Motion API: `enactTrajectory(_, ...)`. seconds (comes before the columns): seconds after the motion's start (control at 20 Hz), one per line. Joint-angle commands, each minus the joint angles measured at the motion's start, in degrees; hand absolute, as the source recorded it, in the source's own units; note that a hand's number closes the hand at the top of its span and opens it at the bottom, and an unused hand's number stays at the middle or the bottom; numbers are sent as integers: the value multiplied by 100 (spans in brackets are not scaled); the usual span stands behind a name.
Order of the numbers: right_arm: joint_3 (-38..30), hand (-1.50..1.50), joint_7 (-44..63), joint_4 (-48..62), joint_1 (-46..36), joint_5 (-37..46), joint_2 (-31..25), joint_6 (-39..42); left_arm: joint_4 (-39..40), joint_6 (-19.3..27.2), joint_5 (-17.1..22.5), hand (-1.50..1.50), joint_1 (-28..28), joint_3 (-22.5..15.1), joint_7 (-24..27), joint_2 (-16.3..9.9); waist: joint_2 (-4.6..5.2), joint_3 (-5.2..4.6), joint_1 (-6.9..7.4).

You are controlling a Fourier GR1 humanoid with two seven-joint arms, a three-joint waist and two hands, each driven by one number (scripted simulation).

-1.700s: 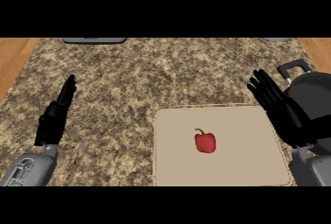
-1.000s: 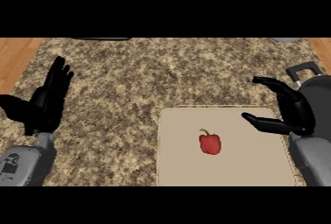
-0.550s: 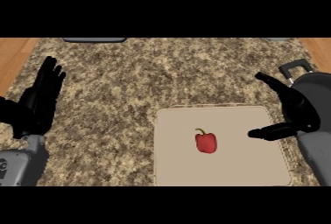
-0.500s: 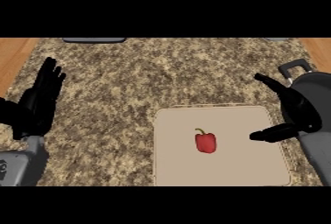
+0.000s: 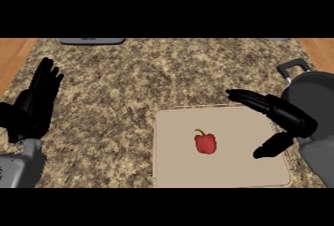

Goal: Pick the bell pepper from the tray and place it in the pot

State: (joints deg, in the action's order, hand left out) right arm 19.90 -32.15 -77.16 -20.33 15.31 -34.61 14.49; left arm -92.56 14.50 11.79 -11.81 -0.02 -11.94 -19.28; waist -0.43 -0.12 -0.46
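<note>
Red bell pepper (image 5: 205, 142) lying mid-tray (image 5: 176, 172), my right hand (image 5: 280, 115) spread wide just right of it, not touching, left hand (image 5: 34, 106) resting open far left

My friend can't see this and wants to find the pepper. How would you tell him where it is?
Look at the speckled counter and find the flat beige tray on its right side. Near the tray's middle lies the bell pepper, with the right hand open just to its right. It is the only thing on the tray, small and bright red with a little stem.
</note>
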Motion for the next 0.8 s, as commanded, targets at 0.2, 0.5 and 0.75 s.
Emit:
enactTrajectory(0.2,701,-150,1753,-1435,547,900,223,261,-78,-19,-135,0,119,67,53,116,26,9,8)
enactTrajectory(0.5,372,-150,1902,-1539,733,1302,848,649,-40,-215,-345,0,-8,173,-30,294,39,12,41)
enactTrajectory(0.75,532,-150,2291,-1536,871,1911,1071,563,-5,-178,-466,0,-91,106,-100,459,38,12,30)
